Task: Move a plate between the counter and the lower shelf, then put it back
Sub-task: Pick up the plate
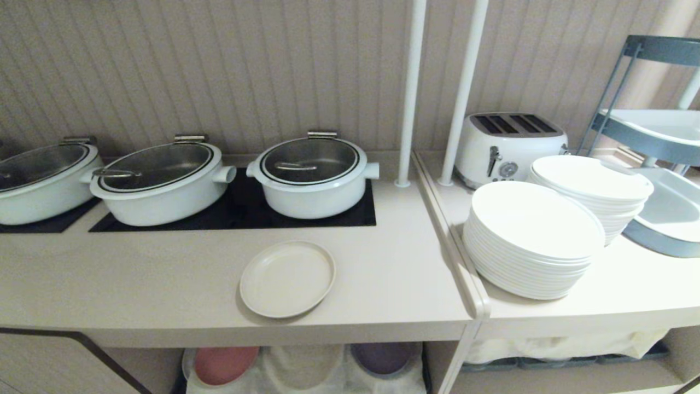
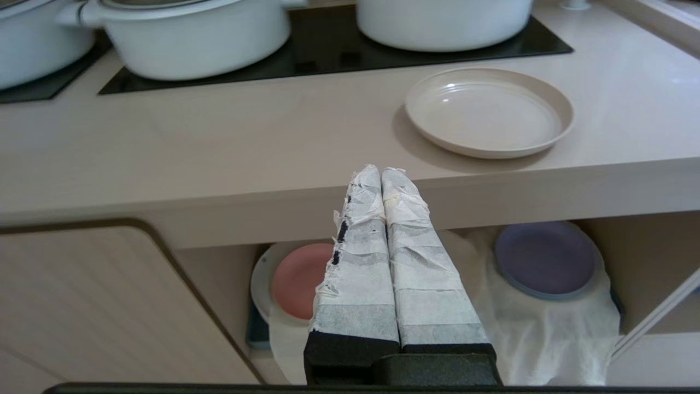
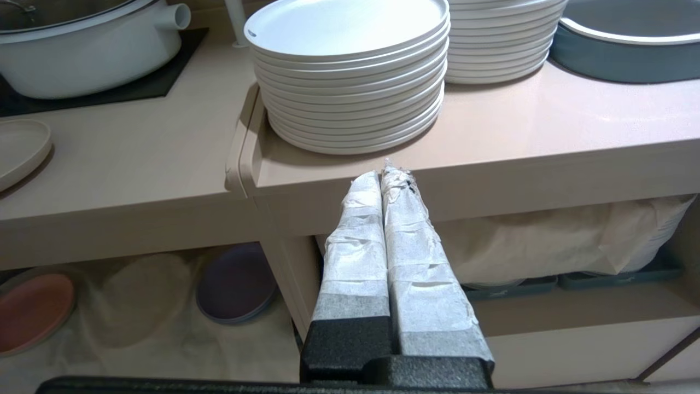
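Note:
The small cream plate (image 1: 287,278) lies flat on the counter (image 1: 136,279) near its front edge, in front of the black panel; it also shows in the left wrist view as the plate (image 2: 488,111). Below the counter opens the lower shelf (image 2: 552,339) with a white cloth. My left gripper (image 2: 381,171) is shut and empty, held in front of the counter's edge, short of the plate. My right gripper (image 3: 384,174) is shut and empty too, before the neighbouring lower surface. Neither arm shows in the head view.
Three white lidded pots (image 1: 311,175) stand on black panels behind the plate. A pink plate (image 2: 301,279) and a purple plate (image 2: 544,257) lie on the shelf's cloth. Two stacks of large white plates (image 1: 533,238), a toaster (image 1: 511,145) and white poles (image 1: 410,93) are to the right.

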Motion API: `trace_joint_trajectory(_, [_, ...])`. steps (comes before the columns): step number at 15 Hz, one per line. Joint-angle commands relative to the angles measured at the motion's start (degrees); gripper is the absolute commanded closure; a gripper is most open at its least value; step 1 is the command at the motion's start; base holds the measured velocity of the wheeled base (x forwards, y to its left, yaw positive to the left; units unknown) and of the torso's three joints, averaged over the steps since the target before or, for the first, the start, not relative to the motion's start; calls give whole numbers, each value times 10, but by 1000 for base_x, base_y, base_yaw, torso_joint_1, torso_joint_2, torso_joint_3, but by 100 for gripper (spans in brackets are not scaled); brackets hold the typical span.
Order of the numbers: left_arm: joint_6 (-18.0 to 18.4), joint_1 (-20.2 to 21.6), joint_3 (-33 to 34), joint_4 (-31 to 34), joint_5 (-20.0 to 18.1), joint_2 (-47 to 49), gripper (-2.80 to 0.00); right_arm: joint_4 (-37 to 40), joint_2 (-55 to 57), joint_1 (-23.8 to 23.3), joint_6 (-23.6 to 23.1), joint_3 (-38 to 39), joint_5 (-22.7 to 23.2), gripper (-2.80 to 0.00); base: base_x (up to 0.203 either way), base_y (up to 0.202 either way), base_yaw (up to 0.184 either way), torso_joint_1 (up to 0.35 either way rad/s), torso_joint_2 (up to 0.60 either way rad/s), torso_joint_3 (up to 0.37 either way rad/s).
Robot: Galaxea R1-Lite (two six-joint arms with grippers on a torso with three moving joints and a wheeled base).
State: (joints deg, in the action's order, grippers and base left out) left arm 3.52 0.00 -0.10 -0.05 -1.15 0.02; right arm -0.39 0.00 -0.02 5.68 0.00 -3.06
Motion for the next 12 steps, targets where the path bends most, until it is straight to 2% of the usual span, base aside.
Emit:
trace_joint_trajectory(1, [0, 0, 0, 0, 0, 1, 0, 0, 1, 0, 0, 0, 0, 0, 0, 0, 0, 0, 0, 0])
trace_joint_trajectory(9, [3, 0, -1, 1, -1, 1, 0, 0, 0, 0, 0, 0, 0, 0, 0, 0, 0, 0, 0, 0])
trace_joint_trajectory(12, [27, 0, -5, 2, -8, 0, 0, 0, 0, 0, 0, 0, 0, 0, 0, 0, 0, 0, 0, 0])
